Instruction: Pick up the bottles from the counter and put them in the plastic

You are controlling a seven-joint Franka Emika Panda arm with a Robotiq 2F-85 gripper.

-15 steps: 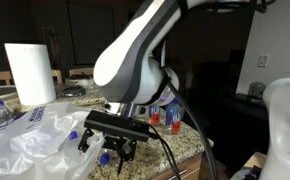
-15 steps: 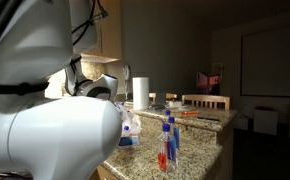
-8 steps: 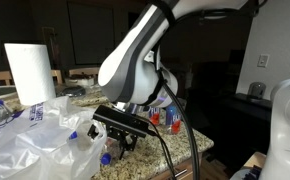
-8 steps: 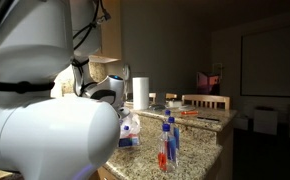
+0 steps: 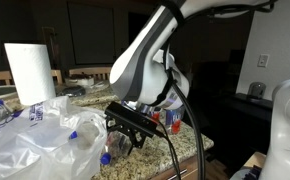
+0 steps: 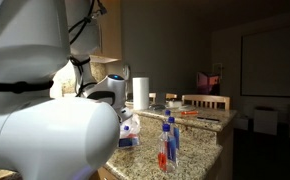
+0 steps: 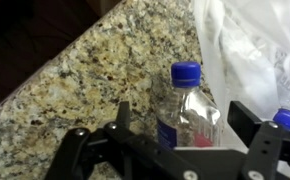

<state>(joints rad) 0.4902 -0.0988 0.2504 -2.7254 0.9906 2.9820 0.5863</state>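
In the wrist view a clear bottle (image 7: 186,95) with a blue cap and blue label lies on its side on the speckled granite counter (image 7: 95,70). It lies between the spread fingers of my gripper (image 7: 187,122), which is open, with a gap on each side. The crinkled whitish plastic (image 7: 250,45) lies just right of it, with another blue cap (image 7: 288,118) at its edge. In an exterior view my gripper (image 5: 128,137) hangs low over the counter beside the plastic (image 5: 35,140). More bottles (image 5: 170,117) with red on their labels stand behind the arm, also seen as bottles (image 6: 167,142) in an exterior view.
A tall white paper towel roll (image 5: 30,72) stands behind the bag, also seen as the roll (image 6: 140,93). The counter's front edge (image 7: 45,75) drops off to dark floor at left in the wrist view. Chairs and a table stand beyond.
The arm and gripper have shifted right along the counter's front, away from the bag's middle. The jaws have stayed open.
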